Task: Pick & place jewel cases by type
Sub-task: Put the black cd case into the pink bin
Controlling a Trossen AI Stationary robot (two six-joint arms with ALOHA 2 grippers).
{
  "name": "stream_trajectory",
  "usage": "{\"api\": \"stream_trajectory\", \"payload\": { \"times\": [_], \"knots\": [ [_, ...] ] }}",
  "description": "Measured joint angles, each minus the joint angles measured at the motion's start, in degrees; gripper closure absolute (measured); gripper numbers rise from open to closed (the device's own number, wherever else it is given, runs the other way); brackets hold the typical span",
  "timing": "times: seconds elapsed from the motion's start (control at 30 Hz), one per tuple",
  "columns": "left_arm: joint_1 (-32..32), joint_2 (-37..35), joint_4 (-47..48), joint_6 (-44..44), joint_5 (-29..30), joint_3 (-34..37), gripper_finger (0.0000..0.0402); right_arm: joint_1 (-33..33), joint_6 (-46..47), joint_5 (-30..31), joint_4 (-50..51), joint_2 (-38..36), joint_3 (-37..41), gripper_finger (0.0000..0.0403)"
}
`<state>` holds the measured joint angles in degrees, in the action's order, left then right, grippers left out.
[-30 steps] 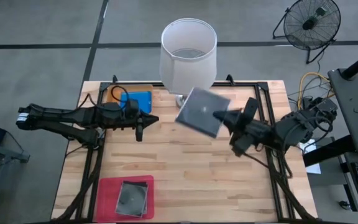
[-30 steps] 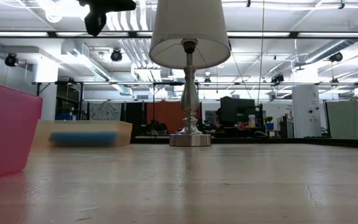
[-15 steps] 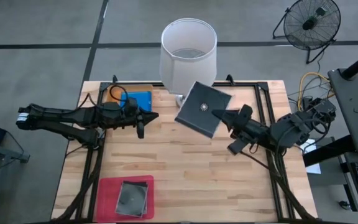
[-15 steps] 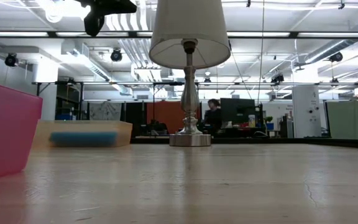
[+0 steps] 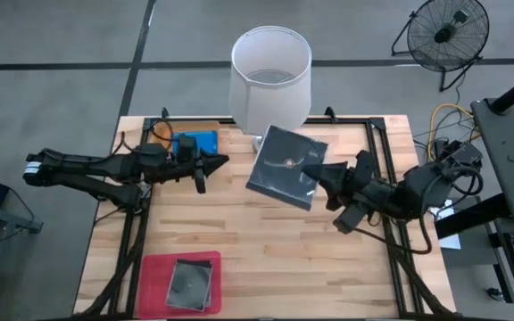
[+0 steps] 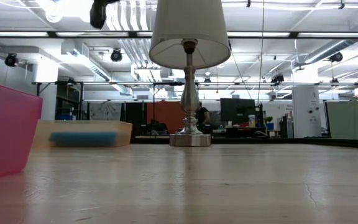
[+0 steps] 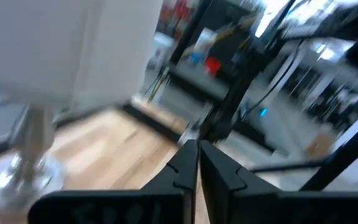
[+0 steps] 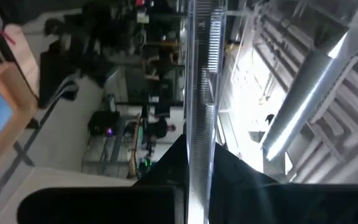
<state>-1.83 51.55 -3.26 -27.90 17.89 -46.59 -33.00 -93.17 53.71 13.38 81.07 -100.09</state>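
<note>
A dark grey-transparent jewel case (image 5: 282,166) with a round disc hangs high over the table's middle, and my right gripper (image 5: 317,171) is shut on it. It shows edge-on (image 8: 201,74) in the right wrist view. My left gripper (image 5: 219,161) is shut and empty, level above the table's far left; it also shows in its own wrist view (image 7: 197,163). A blue jewel case (image 5: 195,143) lies in the orange tray (image 5: 157,135). Another grey case (image 5: 190,283) lies in the magenta tray (image 5: 154,276). My right gripper pinches the grey case between its two fingers at the edge (image 8: 200,152) that faces the table's right side. The fingers come in about level from the right. The case is lifted clear of the table, tilted, its broad face turned mostly upward.
A table lamp with a white shade (image 5: 270,71) stands at the far middle, its metal base (image 6: 190,139) on the wood just beyond the held case. The orange tray is at the far left, the magenta tray at the near left. Bare wood lies in the middle and to the right.
My right gripper has rolled its wrist while staying shut on the grey case. The case has turned about and tilted, shifting slightly toward the table's near edge. My left gripper has tipped its fingers upward a little and stays shut.
</note>
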Motion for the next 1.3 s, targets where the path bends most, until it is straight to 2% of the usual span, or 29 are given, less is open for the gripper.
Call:
{"api": "stream_trajectory", "payload": {
  "times": [0.07,0.13,0.2,0.27,0.43,0.57,0.9,1.03,1.17,1.3],
  "knots": [
    [0.0,0.0,-3.3,1.7,0.3,-0.5,0.0402,0.1,0.4,2.2,0.0,0.1,0.0,0.039],
    [-0.5,0.1,-3.8,4.9,3.3,-2.0,0.0402,0.7,2.3,5.8,-0.2,0.1,0.0,0.039],
    [-1.6,0.3,-3.8,11.4,7.3,-3.9,0.0402,1.3,7.2,9.2,0.0,0.1,0.0,0.039],
    [-2.2,1.0,-3.7,19.0,9.5,-6.4,0.0402,2.1,11.1,9.5,0.1,0.0,0.0,0.039],
    [-2.2,4.2,-1.6,30.4,9.7,-14.8,0.0402,3.9,14.8,10.8,0.6,0.0,0.0,0.039],
    [-2.2,8.4,6.5,34.4,8.7,-23.5,0.0397,5.1,20.5,10.9,3.6,0.0,0.0,0.039],
    [-2.6,20.3,31.7,43.8,7.2,-47.1,0.031,5.7,38.2,11.0,13.8,-0.1,0.0,0.039],
    [-2.9,24.1,37.2,47.5,9.0,-54.7,0.0279,6.1,45.5,11.1,19.0,-0.2,0.0,0.039],
    [-3.2,26.6,43.9,50.9,14.7,-60.9,0.0251,6.6,51.4,12.5,24.2,-0.7,0.0,0.039],
    [-4.0,28.7,44.3,53.0,15.6,-64.7,0.0229,7.6,57.5,12.4,27.2,-1.5,0.0,0.039]
  ]
}}
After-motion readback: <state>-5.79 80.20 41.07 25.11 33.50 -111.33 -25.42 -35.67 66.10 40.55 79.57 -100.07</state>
